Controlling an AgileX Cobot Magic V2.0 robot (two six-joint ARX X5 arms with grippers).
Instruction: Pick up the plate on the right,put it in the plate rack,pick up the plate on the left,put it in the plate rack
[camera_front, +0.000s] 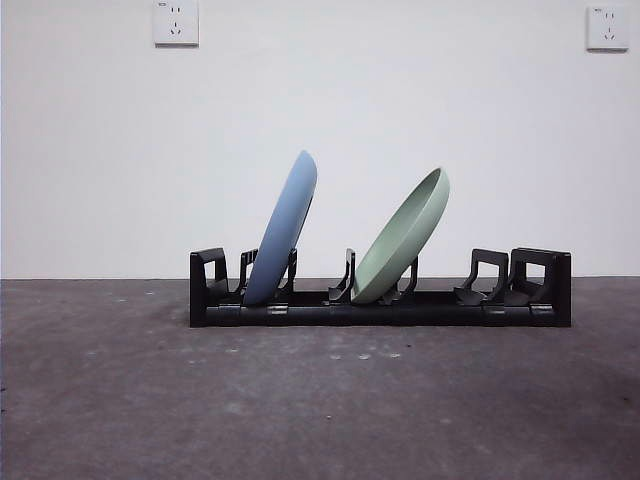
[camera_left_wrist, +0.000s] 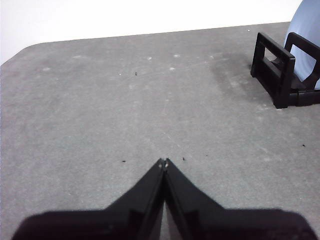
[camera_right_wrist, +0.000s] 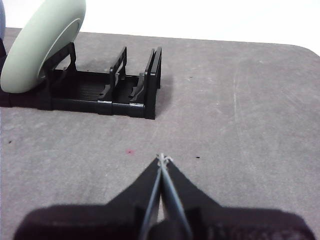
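Observation:
The black plate rack (camera_front: 380, 312) stands across the middle of the table. A blue plate (camera_front: 283, 228) leans in its left slots, and a green plate (camera_front: 404, 238) leans in slots near its middle. In the left wrist view my left gripper (camera_left_wrist: 164, 161) is shut over bare table, well away from the rack's left end piece (camera_left_wrist: 274, 75) and the blue plate's edge (camera_left_wrist: 306, 35). My right gripper (camera_right_wrist: 162, 159) is shut too, held over the table short of the rack's right end (camera_right_wrist: 151, 82), with the green plate (camera_right_wrist: 42, 45) beyond. Neither gripper appears in the front view.
The grey table top (camera_front: 320, 410) stretches in front of the rack. Behind it is a white wall with two sockets (camera_front: 175, 22) (camera_front: 607, 27). The table's rounded corners show in both wrist views.

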